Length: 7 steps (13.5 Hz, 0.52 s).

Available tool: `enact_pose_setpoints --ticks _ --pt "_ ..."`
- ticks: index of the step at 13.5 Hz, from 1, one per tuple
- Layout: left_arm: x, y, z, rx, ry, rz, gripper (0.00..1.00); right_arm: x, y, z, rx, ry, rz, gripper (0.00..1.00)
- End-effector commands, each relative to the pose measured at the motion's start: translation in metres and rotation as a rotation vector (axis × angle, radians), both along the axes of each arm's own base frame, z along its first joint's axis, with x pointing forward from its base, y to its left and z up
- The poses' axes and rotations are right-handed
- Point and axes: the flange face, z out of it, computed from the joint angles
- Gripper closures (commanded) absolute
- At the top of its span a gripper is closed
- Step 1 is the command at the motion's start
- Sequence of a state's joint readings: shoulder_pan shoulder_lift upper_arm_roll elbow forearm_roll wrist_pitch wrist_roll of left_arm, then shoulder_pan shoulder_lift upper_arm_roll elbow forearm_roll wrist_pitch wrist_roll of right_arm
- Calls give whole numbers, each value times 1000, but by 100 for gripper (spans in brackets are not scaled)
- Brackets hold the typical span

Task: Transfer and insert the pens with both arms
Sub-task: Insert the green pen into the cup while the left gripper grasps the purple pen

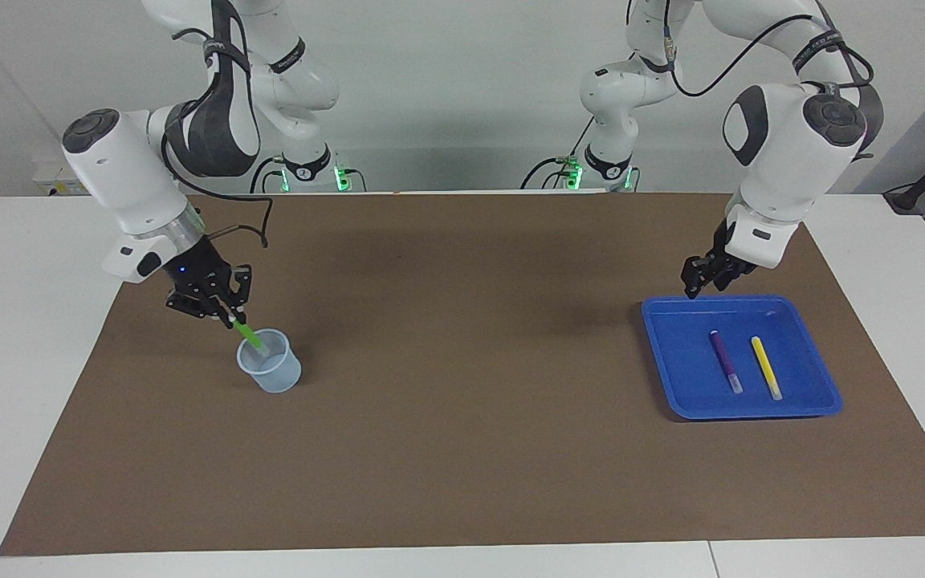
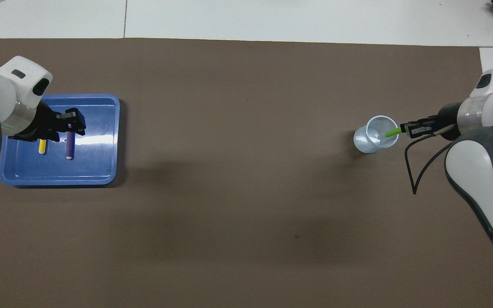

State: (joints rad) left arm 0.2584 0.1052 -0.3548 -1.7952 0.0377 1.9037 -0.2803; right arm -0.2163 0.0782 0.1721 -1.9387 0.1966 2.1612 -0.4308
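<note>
Right now the right end effector [image 1: 232, 318] is clenched on the green pen [image 1: 247, 331], gripping its upper end. Pen is tilted, lower tip inside the clear plastic cup [image 1: 270, 372], which stands upright on the brown mat [image 1: 462, 449] toward the right arm's end of the bench [image 1: 21, 337]. In the overhead view same thing: green pen [image 2: 392, 132] slants from the right end effector [image 2: 405, 129] down over the cup [image 2: 372, 139] rim.

Left end effector [image 1: 703, 282] hangs over the blue tray [image 1: 663, 353], toward the left arm's end of the bench. It carries nothing; can't tell how far its fingers are parted. From overhead the left end effector [image 2: 73, 124] covers part of the tray [image 2: 101, 171].

Purple pen [image 1: 725, 362] and yellow pen [image 1: 766, 368] lie flat in the tray, side by side, roughly parallel, apart from each other, pale cap ends pointing away from the robots. Yellow one sits closer to the left arm's end.
</note>
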Motion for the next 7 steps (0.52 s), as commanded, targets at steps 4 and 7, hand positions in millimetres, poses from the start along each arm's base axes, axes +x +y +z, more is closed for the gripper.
enact_pose_setpoints --ticks 4,7 --pt "1 55 -45 54 -50 -116 40 2 0 -8 -21 -2 -9 95" --pt "7 61 -68 52 -86 -117 41 2 1 -8 -21 -3 -7 95"
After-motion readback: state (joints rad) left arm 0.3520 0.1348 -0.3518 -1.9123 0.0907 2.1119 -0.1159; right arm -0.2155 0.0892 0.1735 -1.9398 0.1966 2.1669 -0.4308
